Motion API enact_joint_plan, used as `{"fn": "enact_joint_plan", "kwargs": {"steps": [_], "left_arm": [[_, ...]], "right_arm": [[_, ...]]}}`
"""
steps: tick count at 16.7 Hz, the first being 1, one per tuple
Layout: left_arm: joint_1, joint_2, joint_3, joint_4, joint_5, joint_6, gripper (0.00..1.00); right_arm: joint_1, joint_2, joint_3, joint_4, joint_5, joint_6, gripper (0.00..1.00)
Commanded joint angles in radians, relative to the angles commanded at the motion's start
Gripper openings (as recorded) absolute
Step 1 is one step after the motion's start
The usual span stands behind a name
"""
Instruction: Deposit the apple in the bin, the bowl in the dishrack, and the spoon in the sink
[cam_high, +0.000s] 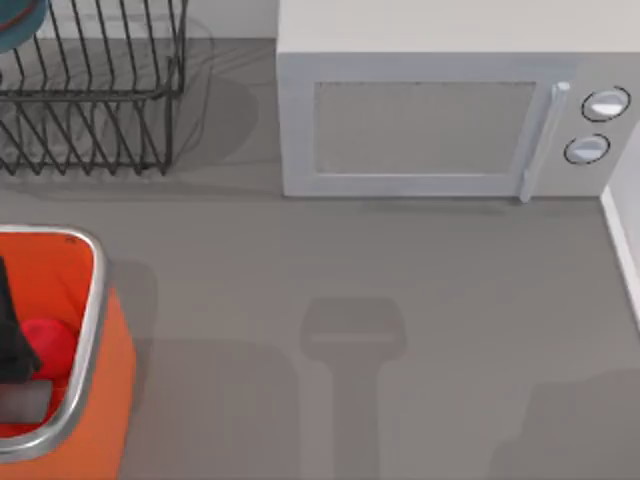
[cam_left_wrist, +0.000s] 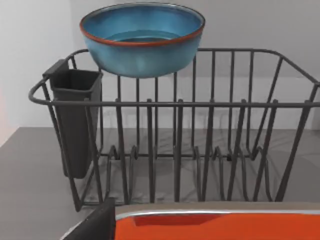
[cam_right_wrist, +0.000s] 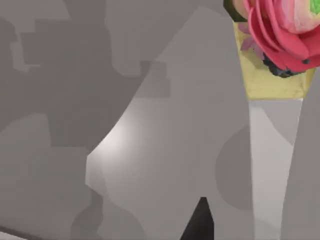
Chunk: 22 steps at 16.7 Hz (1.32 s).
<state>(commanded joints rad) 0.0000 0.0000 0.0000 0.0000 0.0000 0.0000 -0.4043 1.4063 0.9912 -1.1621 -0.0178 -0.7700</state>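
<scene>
The left gripper (cam_high: 12, 335) reaches down into the bin (cam_high: 92, 300) at the left edge of the table, seen from above as a dark shape against the orange-red inside; whether its fingers are spread or pressed together cannot be told from these views. The apple (cam_high: 52, 345) lies inside the bin, just beside the dark gripper body and partly hidden by it. The bin's silver rim curves around both, and its orange wall faces the middle of the table.

The dishrack (cam_high: 95, 95) stands at the far left of the table, behind the bin. In the left wrist view its black wire frame (cam_left_wrist: 200, 145) shows rows of upright prongs along the floor, and a dark cutlery holder (cam_left_wrist: 75, 120) hangs at one end. The bowl (cam_left_wrist: 142, 37) sits upright at the rack's upper edge near that holder, teal-blue with a reddish-brown rim; from above, only a sliver of it shows at the rack's corner (cam_high: 20, 25). The bin's rim and orange inside (cam_left_wrist: 215, 225) lie along the near edge of that wrist view.

A grey microwave (cam_high: 450, 120) stands at the far side of the table, right of the rack. The right wrist view shows grey surfaces crossed by shadows and a pink flower (cam_right_wrist: 282, 30) in a yellowish pot.
</scene>
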Motion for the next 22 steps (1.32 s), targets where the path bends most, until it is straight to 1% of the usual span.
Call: {"fn": "enact_joint_plan", "kwargs": {"steps": [2, 5, 8, 14, 17, 20, 22], "left_arm": [[0.0, 0.0, 0.0, 0.0, 0.0, 0.0, 1.0], [0.0, 0.0, 0.0, 0.0, 0.0, 0.0, 1.0], [0.0, 0.0, 0.0, 0.0, 0.0, 0.0, 1.0], [0.0, 0.0, 0.0, 0.0, 0.0, 0.0, 1.0], [0.0, 0.0, 0.0, 0.0, 0.0, 0.0, 1.0], [0.0, 0.0, 0.0, 0.0, 0.0, 0.0, 1.0], [0.0, 0.0, 0.0, 0.0, 0.0, 0.0, 1.0]], "right_arm": [[0.011, 0.083, 0.095, -0.037, 0.0, 0.01, 0.0], [0.037, 0.258, 0.316, -0.114, 0.001, 0.032, 0.0], [0.071, 0.474, 0.62, -0.211, 0.002, 0.063, 0.0], [0.152, 0.924, 1.292, -0.4, 0.005, 0.149, 0.0], [0.191, 1.108, 1.576, -0.472, 0.007, 0.196, 0.0], [0.224, 1.247, 1.779, -0.52, 0.01, 0.235, 0.0], [0.239, 1.307, 1.863, -0.539, 0.011, 0.254, 0.0]]}}
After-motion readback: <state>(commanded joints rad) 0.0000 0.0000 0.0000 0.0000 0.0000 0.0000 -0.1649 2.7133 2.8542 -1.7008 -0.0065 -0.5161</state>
